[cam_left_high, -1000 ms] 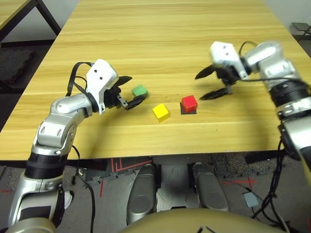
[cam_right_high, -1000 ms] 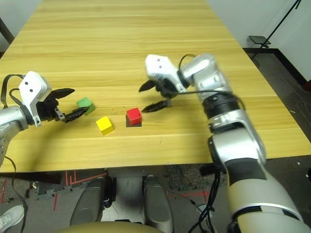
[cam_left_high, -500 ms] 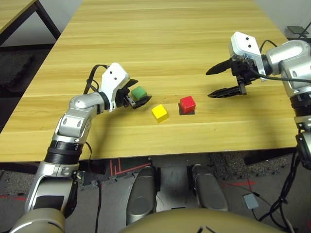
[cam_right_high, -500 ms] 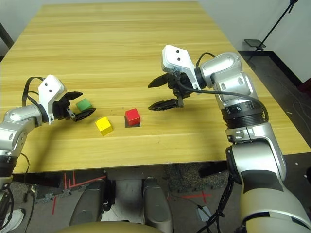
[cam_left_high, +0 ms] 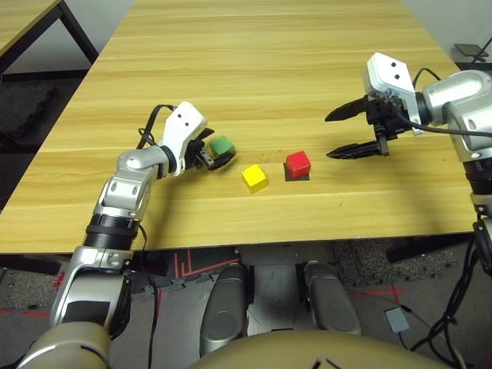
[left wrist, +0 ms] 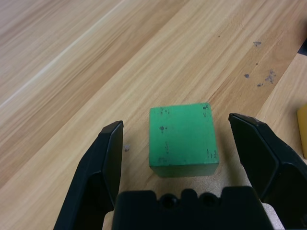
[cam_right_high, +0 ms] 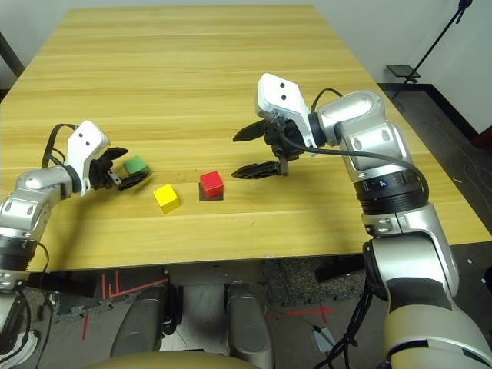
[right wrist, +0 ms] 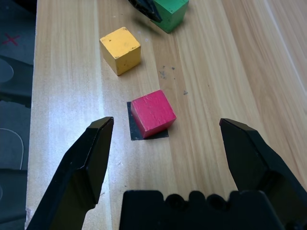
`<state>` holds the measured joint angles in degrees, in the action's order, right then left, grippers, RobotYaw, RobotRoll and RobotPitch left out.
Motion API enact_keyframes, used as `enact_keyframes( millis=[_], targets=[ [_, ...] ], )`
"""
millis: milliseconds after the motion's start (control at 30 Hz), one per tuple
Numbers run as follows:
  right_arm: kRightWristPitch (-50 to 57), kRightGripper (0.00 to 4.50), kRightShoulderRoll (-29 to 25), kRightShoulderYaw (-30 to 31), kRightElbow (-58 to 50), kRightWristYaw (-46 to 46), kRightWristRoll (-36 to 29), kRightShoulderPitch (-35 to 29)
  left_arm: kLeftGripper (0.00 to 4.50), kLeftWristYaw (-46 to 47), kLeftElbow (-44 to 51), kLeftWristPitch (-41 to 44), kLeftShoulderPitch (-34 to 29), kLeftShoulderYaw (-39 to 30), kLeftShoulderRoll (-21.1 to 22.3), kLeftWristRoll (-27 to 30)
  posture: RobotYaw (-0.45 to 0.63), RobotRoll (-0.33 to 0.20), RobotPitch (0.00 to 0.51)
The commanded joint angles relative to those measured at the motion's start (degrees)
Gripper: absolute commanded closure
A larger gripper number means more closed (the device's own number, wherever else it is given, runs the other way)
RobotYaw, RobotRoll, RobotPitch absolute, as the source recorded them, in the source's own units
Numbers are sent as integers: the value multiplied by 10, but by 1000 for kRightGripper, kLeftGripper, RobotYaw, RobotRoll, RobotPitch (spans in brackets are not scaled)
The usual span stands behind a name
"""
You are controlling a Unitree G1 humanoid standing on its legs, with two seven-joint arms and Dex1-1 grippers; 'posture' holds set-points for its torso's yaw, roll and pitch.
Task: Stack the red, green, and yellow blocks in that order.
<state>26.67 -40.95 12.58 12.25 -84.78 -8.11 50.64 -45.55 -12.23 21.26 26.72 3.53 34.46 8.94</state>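
Note:
The green block lies on the table between the fingers of my left gripper, which is open. One finger stands on each side of it, with a gap on both sides. To its right sits the yellow block. Further right, the red block rests on a flat black square patch. My right gripper hovers to the right of the red block, open and empty, pointing toward it.
The wooden table stretches far back with bare room behind the blocks. Its front edge runs close below the blocks. Another table corner stands at the far left, across a gap of floor.
My left gripper has moved forward so that its open fingers now straddle the green block. The right gripper has risen a little. The blocks have stayed put.

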Motion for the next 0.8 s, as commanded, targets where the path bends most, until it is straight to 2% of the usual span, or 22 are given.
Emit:
enact_keyframes(
  millis=[33, 100, 267, 300, 433, 667, 800],
  targets=[
    [-3, 11, -5, -5, -5, 5, -11, -8, 187, -7, -20, 4, 3, 13, -4, -10, 175, -85, 81],
    [-2, 0, -5, -4, -7, 6, -11, -10, 576, -11, -26, 3, 3, 16, -4, -14, 172, -85, 78],
    [-2, 0, -3, -6, -8, 13, -13, -11, 2259, -33, -32, 14, 1, 26, -5, -15, 167, -83, 75],
    [-4, 0, -3, -6, -8, 15, -12, -13, 2420, -37, -32, 16, 4, 28, -6, -15, 166, -81, 71],
    [-11, 0, -9, -6, -6, 17, -12, -18, 2413, -53, -17, 29, 22, 28, -10, -5, 165, -79, 67],
    [-25, 0, -36, -17, -8, -3, -35, -43, 2413, -119, 34, 106, 129, 44, -1, 19, 165, -67, 58],
    [-26, 0, -48, -24, -19, -13, -47, -60, 2413, -154, 60, 156, 177, 70, -20, 39, 154, -60, 58]
  ],
)
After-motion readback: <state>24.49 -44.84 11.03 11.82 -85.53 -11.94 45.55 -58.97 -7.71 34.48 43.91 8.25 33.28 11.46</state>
